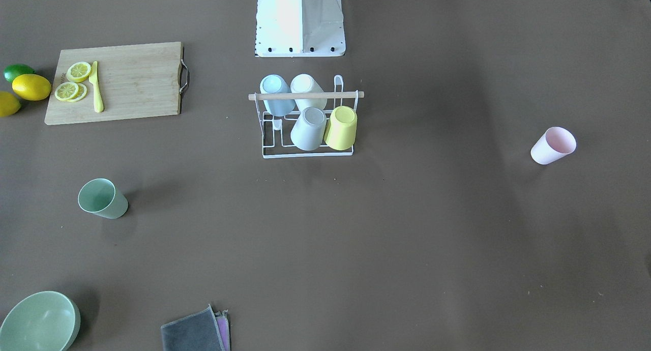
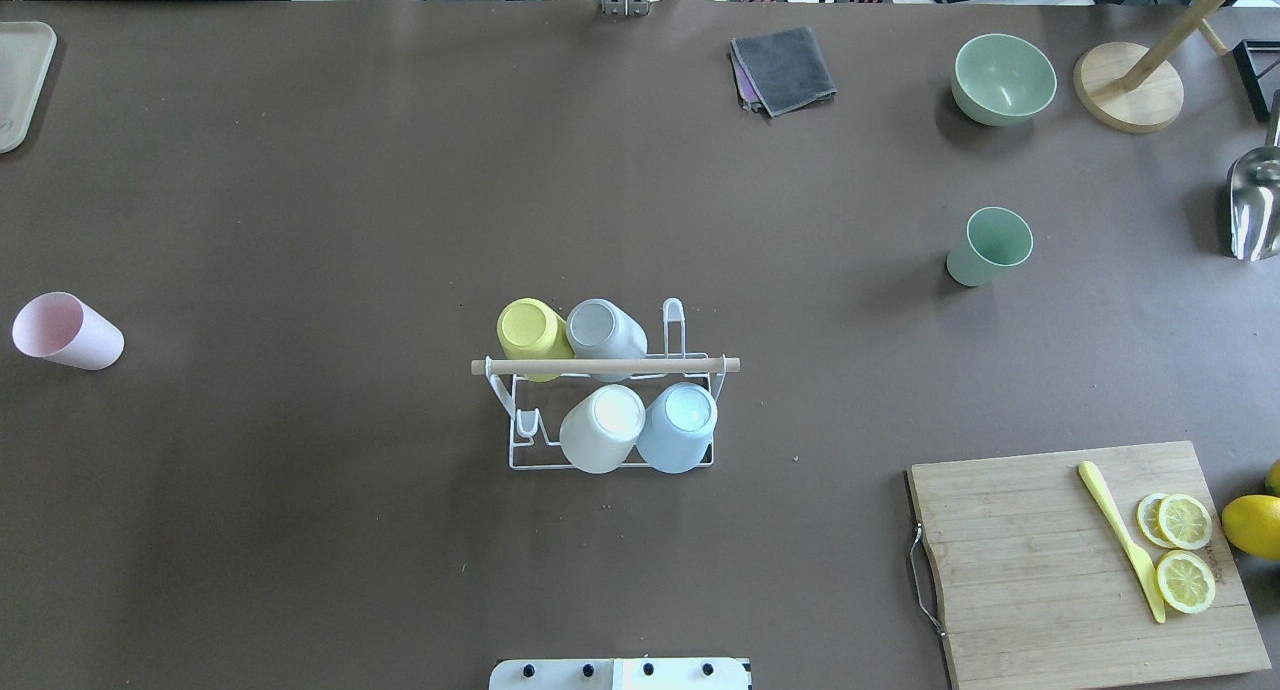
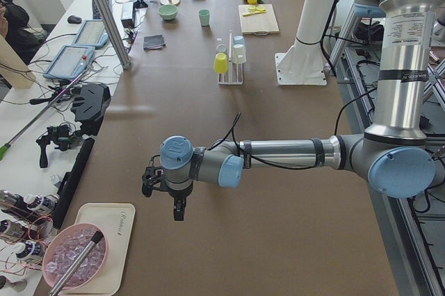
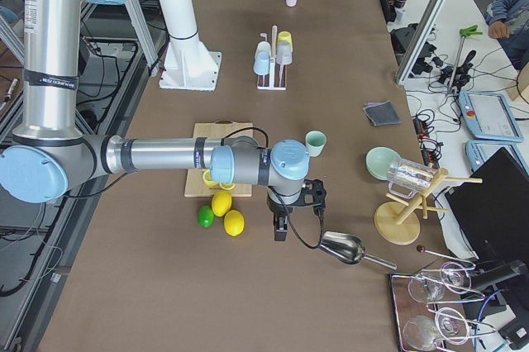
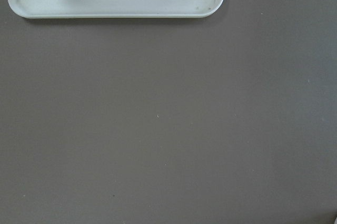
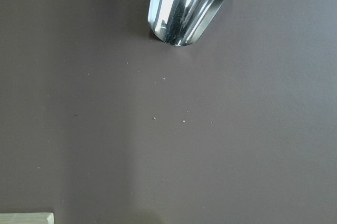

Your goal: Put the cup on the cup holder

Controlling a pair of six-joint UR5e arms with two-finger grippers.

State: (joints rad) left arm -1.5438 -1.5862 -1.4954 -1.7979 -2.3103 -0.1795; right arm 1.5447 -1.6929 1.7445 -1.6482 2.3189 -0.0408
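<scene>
Four cups already sit on the cup holder (image 2: 605,366), well away from both hands. A pink cup (image 2: 65,332) and a green cup (image 2: 990,247) stand loose on the surface, neither near a hand, so there's work left. The left hand (image 3: 178,211) and right hand (image 4: 279,232) hover with nothing visibly held; can't tell how open they are.

Left tool (image 3: 178,212) and right tool (image 4: 279,235) appear too small to judge how open they are.

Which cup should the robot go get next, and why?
Probably the green cup: it stands upright and alone on the table, and the right gripper hangs not far from it. A short move over that cup seems best. The cup holder shows free pegs.
</scene>
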